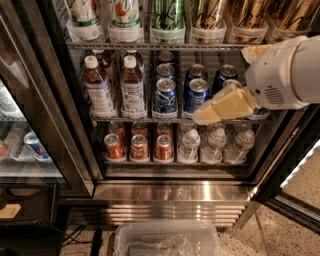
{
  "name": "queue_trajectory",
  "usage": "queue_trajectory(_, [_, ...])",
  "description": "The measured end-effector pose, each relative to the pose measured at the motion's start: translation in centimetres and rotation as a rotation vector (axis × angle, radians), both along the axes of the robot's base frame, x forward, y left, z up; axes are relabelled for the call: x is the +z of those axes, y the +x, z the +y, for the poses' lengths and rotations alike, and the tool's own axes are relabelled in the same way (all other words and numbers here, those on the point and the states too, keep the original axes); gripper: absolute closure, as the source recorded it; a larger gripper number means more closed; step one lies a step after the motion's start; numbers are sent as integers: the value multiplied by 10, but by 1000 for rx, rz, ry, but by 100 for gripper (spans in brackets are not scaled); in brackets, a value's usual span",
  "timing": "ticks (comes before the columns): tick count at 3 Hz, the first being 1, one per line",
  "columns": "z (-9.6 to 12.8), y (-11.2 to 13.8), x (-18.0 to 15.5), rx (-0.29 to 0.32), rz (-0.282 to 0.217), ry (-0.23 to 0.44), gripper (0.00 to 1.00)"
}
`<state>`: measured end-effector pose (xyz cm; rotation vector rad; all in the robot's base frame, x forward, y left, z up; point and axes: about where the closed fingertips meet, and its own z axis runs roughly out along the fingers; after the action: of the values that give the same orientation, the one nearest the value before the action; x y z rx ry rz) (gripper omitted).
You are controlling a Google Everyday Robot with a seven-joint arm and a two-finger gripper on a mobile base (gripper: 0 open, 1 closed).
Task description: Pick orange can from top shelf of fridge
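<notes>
The fridge (170, 192) stands open in front of me. Its top shelf (150, 46) is a wire rack at the top of the view. Several tall golden-orange cans (207, 15) stand at the right end of it, cut off by the frame's top edge, beside a tall green can (168, 15). My gripper (222, 105), cream-coloured on a white arm (287, 72), reaches in from the right. It hangs in front of the middle shelf's blue cans, below the orange cans, holding nothing that I can see.
The middle shelf holds brown bottles (99, 87) and blue cans (166, 95). The bottom shelf holds short red cans (139, 147) and water bottles (190, 145). A neighbouring cooler (25, 140) is left, the door frame (290, 165) right, a clear bin (165, 240) on the floor.
</notes>
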<state>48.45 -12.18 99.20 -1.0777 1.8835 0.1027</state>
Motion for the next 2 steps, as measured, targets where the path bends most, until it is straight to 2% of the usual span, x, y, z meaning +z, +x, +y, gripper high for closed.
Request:
queue_trajectory(1, [17, 21, 20, -92, -91, 64, 0])
queue_trajectory(2, [15, 33, 39, -202, -182, 110, 0])
